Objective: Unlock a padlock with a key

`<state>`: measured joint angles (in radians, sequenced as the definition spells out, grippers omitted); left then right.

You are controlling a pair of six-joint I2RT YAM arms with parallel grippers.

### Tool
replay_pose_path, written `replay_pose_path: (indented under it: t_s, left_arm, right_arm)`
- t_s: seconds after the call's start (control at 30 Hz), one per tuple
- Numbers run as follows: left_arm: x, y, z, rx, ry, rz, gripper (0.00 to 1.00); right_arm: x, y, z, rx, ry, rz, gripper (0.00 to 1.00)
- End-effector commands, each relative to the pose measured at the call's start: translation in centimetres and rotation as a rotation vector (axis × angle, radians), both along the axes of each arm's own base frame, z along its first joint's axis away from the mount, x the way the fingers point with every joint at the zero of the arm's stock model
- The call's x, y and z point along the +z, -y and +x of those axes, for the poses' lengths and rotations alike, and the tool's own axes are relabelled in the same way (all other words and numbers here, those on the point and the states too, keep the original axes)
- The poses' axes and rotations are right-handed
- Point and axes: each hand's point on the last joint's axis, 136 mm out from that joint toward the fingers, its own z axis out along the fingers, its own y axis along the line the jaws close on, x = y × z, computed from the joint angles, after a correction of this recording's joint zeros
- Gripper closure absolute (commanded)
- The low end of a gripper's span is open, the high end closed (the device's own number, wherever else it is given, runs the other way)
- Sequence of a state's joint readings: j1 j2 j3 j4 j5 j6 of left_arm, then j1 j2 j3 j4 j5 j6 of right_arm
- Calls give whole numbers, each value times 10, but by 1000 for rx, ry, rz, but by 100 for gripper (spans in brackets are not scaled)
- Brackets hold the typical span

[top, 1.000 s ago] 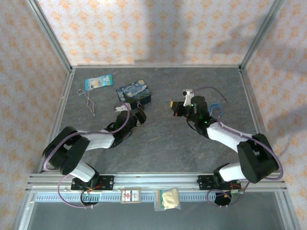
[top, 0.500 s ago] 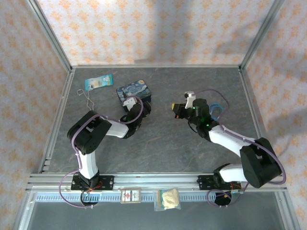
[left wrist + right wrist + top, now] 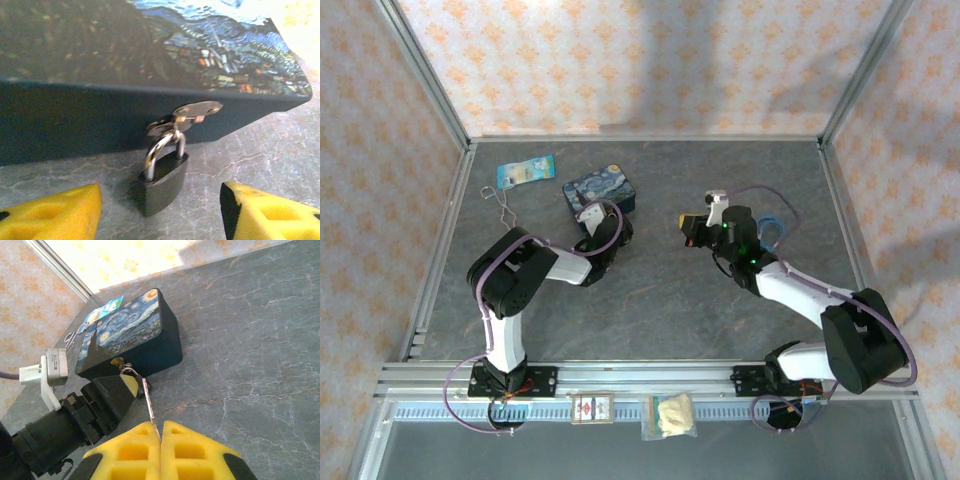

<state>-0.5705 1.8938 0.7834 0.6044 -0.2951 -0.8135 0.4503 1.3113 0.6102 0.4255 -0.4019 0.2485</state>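
- padlock (image 3: 162, 177) hung by its shackle from hasp (image 3: 192, 111) on the tin (image 3: 75, 120) front wall; tin sat toward the far left corner of table (image 3: 660, 300)
- left gripper (image 3: 161, 207) fingers spread, one either side of padlock, not touching
- right gripper (image 3: 161, 436) fingers pressed together, pinching key (image 3: 148, 402); key tip near padlock

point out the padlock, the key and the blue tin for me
padlock (image 3: 162, 182), left wrist view, on the middle of its dark body.
key (image 3: 149, 407), right wrist view, midway along its thin silvery blade.
blue tin (image 3: 127, 327), right wrist view, on the painted lid.
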Motion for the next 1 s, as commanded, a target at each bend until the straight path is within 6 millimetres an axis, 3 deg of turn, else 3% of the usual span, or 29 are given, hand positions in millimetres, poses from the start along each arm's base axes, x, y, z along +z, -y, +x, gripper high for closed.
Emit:
replay_pose_path:
  t_s: [0.0,0.17,0.23,0.47,0.7,0.97]
  left_arm:
    - [0,-12,-2,-5,-21,27,35]
    - [-17,-23,18,0,-69,-24,39]
    - [-16,-21,26,-19,-54,-30,42]
    - [-16,9,45,-142,-30,-56,45]
    - [-28,19,53,-170,-18,-95,51]
    - [-24,29,59,-227,9,-116,73]
  right_arm:
    - [2,6,2,-18,24,-15,100]
    - [5,4,2,-14,28,-10,100]
    - [6,6,2,-19,33,-11,100]
    - [6,8,1,-30,36,-12,100]
    - [7,9,2,-31,38,-19,100]
    - [6,8,3,-31,37,-26,100]
